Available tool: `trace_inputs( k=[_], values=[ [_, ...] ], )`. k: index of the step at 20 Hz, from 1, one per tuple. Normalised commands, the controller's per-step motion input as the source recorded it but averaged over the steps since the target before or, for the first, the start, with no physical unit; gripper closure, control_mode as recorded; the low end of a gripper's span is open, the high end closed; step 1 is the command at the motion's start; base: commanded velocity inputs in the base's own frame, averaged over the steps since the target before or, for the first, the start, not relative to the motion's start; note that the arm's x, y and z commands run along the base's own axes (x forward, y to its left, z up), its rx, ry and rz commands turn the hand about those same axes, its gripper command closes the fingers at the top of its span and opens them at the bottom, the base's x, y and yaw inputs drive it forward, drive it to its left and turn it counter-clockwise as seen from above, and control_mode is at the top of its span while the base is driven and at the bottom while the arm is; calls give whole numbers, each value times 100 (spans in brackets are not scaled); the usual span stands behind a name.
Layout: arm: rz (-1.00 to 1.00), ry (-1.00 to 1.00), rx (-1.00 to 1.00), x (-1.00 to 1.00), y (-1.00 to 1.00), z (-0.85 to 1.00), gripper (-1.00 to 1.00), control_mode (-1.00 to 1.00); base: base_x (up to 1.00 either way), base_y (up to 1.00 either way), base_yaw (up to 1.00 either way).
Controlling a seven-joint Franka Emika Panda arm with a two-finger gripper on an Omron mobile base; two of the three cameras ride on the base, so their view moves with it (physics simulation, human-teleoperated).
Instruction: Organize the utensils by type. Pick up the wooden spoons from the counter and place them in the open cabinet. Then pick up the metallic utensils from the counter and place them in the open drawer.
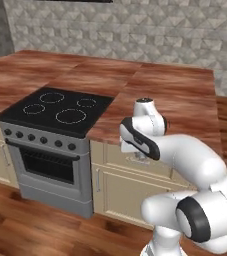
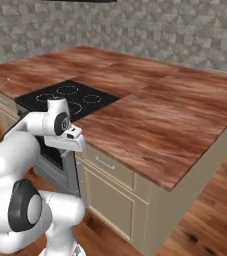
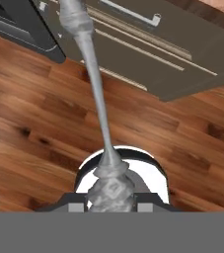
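My gripper (image 3: 111,203) is shut on a slim silver metal utensil (image 3: 99,104). Its ornate end is pinched between the fingertips (image 3: 76,208), and its long shaft runs up and away over the wooden floor. The far end is cut off at the frame's top, so I cannot tell spoon from fork. The hand (image 1: 135,150) hangs low in front of the cream cabinet fronts, below the edge of the reddish-brown counter (image 1: 175,95), and points down. A thin utensil lies on the counter left of the stovetop; the open drawer and the open cabinet are out of view.
A black stovetop (image 1: 60,107) with a grey oven (image 1: 47,165) below sits left of the arm. Closed cream drawers with a metal handle (image 3: 133,15) face the hand. The counter (image 2: 155,115) stretches right to a corner, with wooden floor (image 3: 44,123) underneath.
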Motion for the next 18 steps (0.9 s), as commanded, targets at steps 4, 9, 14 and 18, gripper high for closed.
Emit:
trace_inputs(
  k=[4,9,14,18],
  values=[
    [0,0,0,0,0,0,100,100,0,-95,-13],
    [0,0,0,0,0,0,100,100,2,-97,-16],
    [0,0,0,0,0,0,100,100,7,-100,-15],
    [0,0,0,0,0,0,100,100,9,-100,-15]
  ],
)
